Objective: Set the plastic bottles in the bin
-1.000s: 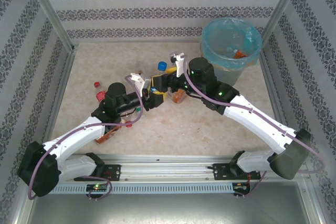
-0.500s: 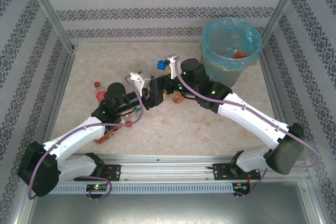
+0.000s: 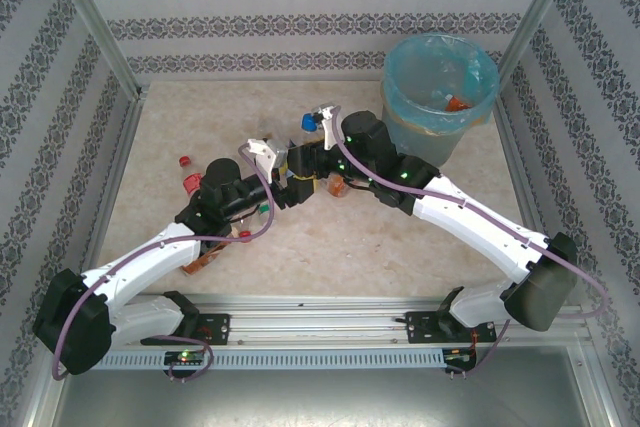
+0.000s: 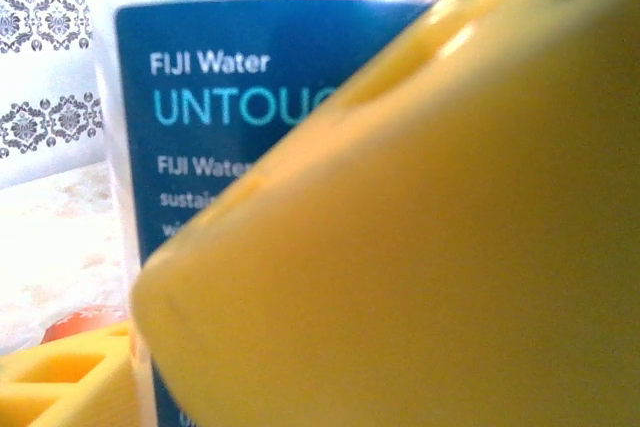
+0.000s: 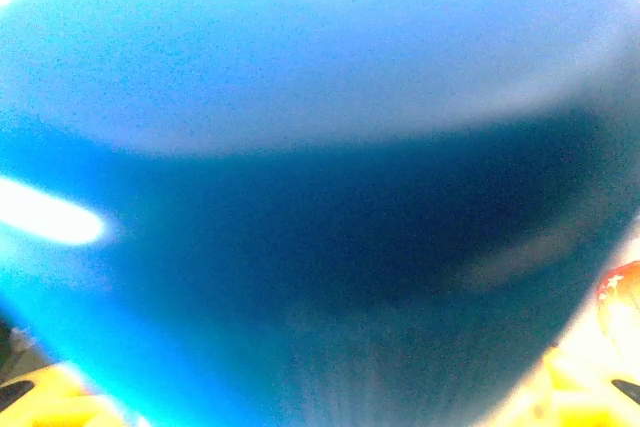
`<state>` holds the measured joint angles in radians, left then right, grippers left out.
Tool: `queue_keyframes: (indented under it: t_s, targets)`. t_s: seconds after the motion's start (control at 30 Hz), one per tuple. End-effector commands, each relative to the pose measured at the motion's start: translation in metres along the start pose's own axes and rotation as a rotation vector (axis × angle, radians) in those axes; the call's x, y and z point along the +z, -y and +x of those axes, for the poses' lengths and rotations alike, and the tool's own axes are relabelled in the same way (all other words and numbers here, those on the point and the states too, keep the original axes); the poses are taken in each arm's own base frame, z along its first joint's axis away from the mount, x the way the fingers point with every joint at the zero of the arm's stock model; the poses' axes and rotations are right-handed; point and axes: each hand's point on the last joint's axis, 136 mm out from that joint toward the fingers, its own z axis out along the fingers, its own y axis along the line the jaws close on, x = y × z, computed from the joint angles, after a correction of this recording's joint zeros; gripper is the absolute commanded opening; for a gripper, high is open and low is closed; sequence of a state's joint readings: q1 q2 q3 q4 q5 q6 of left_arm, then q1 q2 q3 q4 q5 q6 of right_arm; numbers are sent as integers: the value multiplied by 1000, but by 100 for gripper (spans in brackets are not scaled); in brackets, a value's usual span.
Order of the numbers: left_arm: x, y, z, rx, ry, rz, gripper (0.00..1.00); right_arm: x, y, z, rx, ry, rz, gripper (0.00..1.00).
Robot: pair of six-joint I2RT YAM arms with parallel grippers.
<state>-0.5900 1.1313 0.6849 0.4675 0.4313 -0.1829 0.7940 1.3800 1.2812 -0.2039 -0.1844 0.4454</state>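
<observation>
Our left gripper [image 3: 293, 187] and right gripper [image 3: 308, 165] meet mid-table around the blue-labelled bottle [image 4: 250, 97]. Whether either grips it, we cannot tell. The bin [image 3: 487, 87] stands well apart, far right. If both jaws go slack together, the bottle drops and rolls away.

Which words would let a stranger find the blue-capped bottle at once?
Find the grey bin with its light-blue liner at the table's far right. Just left of it, where the left arm and right arm meet, sits a bottle. Its cap is bright blue; the caps further left are red and green.
</observation>
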Motion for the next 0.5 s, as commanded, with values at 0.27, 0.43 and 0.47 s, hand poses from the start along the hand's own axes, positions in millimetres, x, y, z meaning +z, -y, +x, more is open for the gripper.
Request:
queue_keyframes:
  t_s: [0.27,0.43,0.47]
  targets:
    - [-3,8,-19,42,86,19,82,-20,12,-26,58,90,28,44]
    - [-3,8,-18,47,85,17,100,-32,26,-39,53,128,65,43]
    - [-4,8,-19,50,91,14,100,-35,29,-43,51,137,72,43]
